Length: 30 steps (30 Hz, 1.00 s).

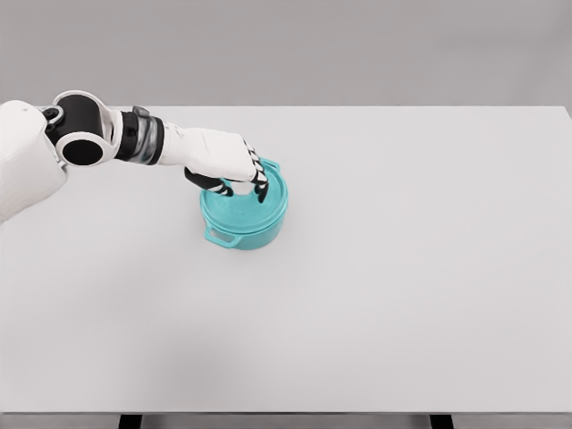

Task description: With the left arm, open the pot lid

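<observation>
A small teal pot with two side handles stands on the white table, left of the middle. Its teal lid lies on top of it. My left hand reaches in from the left and hovers right over the lid. Its fingers curl down around the lid's centre, where the knob is hidden under the palm. The hand looks closed on the knob. The lid still sits flat on the pot's rim. My right arm does not show.
The table's far edge runs behind the pot and its front edge lies along the bottom of the view. Nothing else stands on the table.
</observation>
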Each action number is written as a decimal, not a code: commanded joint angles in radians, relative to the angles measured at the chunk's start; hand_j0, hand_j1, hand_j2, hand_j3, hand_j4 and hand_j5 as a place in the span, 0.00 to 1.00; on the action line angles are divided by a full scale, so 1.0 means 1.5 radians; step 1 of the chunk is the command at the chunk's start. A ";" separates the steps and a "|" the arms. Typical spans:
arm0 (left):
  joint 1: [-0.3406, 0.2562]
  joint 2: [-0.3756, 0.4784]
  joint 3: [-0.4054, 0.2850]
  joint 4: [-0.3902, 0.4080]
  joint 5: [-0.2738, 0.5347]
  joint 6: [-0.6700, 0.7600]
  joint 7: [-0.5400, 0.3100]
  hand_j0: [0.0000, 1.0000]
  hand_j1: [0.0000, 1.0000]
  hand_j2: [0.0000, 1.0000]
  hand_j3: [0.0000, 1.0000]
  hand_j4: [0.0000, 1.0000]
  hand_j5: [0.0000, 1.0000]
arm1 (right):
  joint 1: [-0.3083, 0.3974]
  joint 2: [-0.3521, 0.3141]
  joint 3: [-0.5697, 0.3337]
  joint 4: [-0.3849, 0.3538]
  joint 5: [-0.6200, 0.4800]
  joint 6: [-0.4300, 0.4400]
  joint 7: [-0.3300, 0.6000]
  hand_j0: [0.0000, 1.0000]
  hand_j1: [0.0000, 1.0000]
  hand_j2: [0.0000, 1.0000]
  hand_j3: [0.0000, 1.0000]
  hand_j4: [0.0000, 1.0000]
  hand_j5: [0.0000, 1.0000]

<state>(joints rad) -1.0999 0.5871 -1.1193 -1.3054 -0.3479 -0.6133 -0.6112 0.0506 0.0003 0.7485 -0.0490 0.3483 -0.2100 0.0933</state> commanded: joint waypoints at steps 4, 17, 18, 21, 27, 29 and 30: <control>0.000 0.001 0.003 0.000 0.003 0.002 0.000 0.45 0.45 0.45 0.45 0.45 0.45 | 0.000 0.000 0.000 0.000 0.000 0.000 0.000 1.00 1.00 1.00 1.00 1.00 1.00; -0.007 0.178 0.035 -0.009 0.000 0.002 0.000 0.44 0.44 0.44 0.44 0.44 0.44 | 0.000 0.000 0.000 0.000 0.000 0.000 0.000 1.00 1.00 1.00 1.00 1.00 1.00; -0.005 0.191 0.036 -0.008 0.000 0.002 0.000 0.45 0.45 0.45 0.45 0.45 0.45 | 0.000 0.000 0.000 0.000 0.000 0.000 0.000 1.00 1.00 1.00 1.00 1.00 1.00; -0.003 0.197 0.036 -0.008 0.001 0.002 0.000 0.47 0.47 0.47 0.47 0.47 0.47 | 0.000 0.000 0.000 0.000 0.000 0.000 0.000 1.00 1.00 1.00 1.00 1.00 1.00; 0.000 0.197 0.038 -0.002 0.003 0.002 0.000 0.99 0.99 0.99 0.99 0.99 0.99 | 0.000 0.000 0.000 0.000 0.000 0.000 0.000 1.00 1.00 1.00 1.00 1.00 1.00; 0.000 0.197 0.036 -0.001 0.005 0.002 0.000 1.00 1.00 1.00 1.00 1.00 1.00 | 0.000 0.000 0.000 0.000 0.000 0.000 0.000 1.00 1.00 1.00 1.00 1.00 1.00; 0.001 0.197 0.036 0.000 0.007 0.002 0.000 1.00 1.00 1.00 1.00 1.00 1.00 | 0.000 0.000 0.000 0.000 0.000 0.000 0.000 1.00 1.00 1.00 1.00 1.00 1.00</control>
<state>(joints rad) -1.0937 0.8804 -1.0656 -1.3081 -0.3446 -0.6133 -0.6112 0.0506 0.0003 0.7485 -0.0490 0.3483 -0.2100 0.0933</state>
